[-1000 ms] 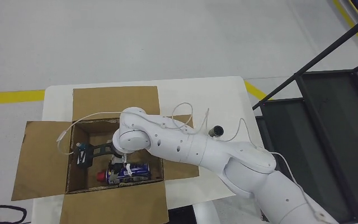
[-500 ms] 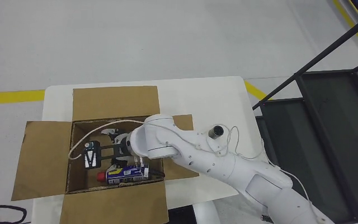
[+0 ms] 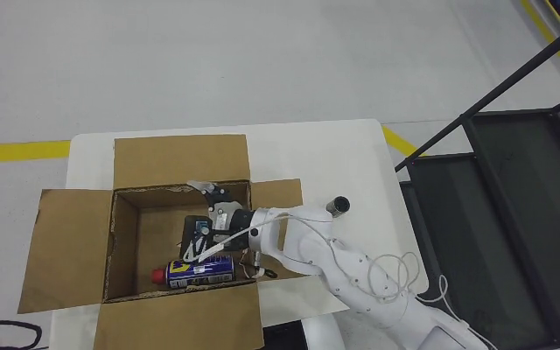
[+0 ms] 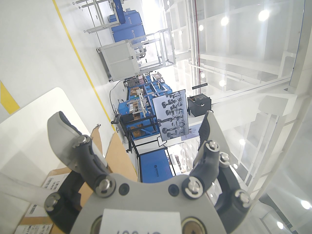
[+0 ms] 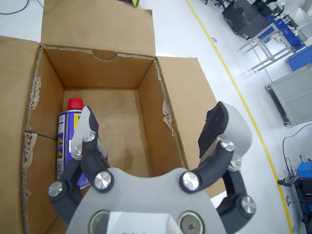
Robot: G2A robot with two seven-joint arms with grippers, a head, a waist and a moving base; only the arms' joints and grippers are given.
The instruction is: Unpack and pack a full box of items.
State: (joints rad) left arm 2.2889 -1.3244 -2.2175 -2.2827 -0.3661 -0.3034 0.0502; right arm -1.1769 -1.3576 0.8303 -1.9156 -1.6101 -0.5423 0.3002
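1. In the top view my right arm [image 3: 297,232] hides the right inner side of the box [image 3: 140,162].
2. The box is corrugated cardboard with ragged flap edges. A blue, red-capped spray can [image 3: 201,271] lies on its floor, lower left of that frame.
3. The right gripper [image 5: 153,113] is spread apart and empty above the box. The left gripper [image 4: 132,118] is also spread and holds nothing.

Overhead and right-wrist cameras above box [image 3: 179,159]

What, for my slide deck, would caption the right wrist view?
Open right gripper over the box, a spray can lying inside.
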